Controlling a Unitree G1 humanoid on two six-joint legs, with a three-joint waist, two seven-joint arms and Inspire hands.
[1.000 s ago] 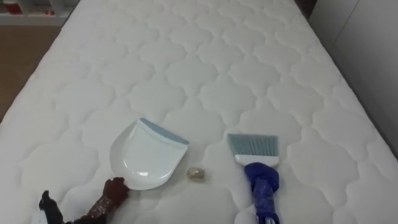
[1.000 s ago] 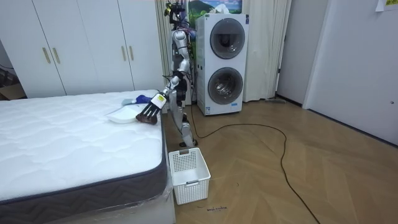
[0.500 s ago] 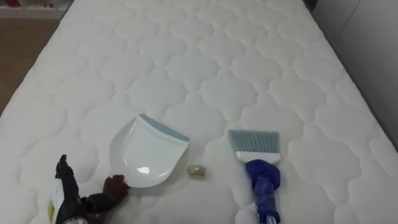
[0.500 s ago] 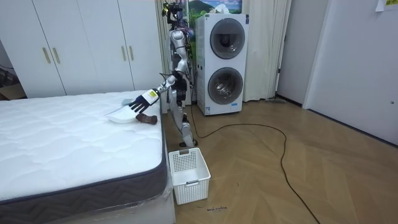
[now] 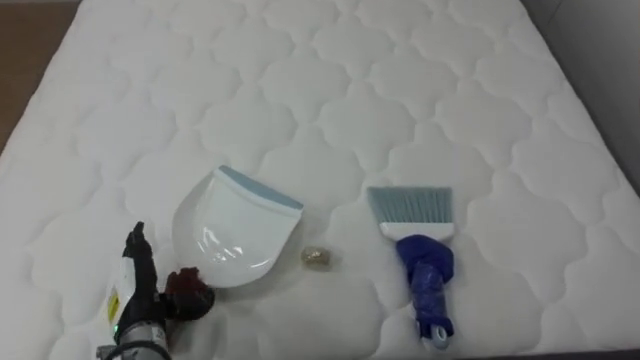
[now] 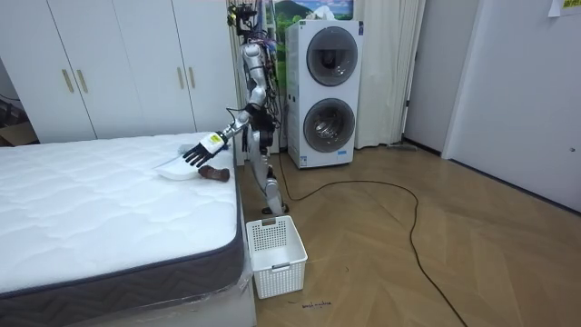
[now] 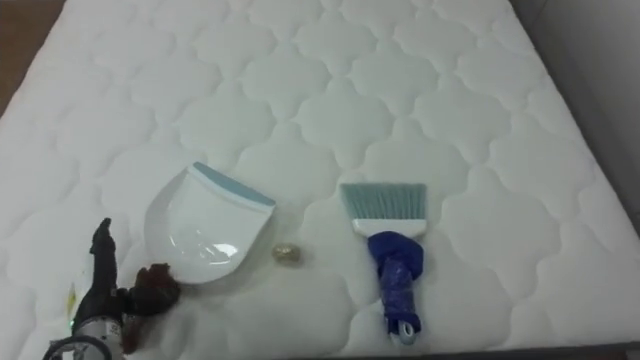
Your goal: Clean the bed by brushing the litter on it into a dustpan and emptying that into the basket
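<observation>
Robot: stands at the edge of the bed (image 5: 330,90), washing machines (image 6: 325,91) behind it, 1 arm stretched over the quilting.
Left hand (image 5: 135,290): fingers straight and spread, gripping nothing, just beside the brown handle (image 5: 188,288).
Dustpan (image 5: 235,235): white, blue-lipped, lying flat on the bed.
Brush (image 5: 420,250): blue-handled, apart to its right.
Scrap (image 5: 316,257): 1 crumpled bit between dustpan and brush.

Dustpan (image 5: 235,232) left on bed (image 5: 330,80), scrap (image 5: 316,257) between, brush (image 5: 420,250) right
</observation>
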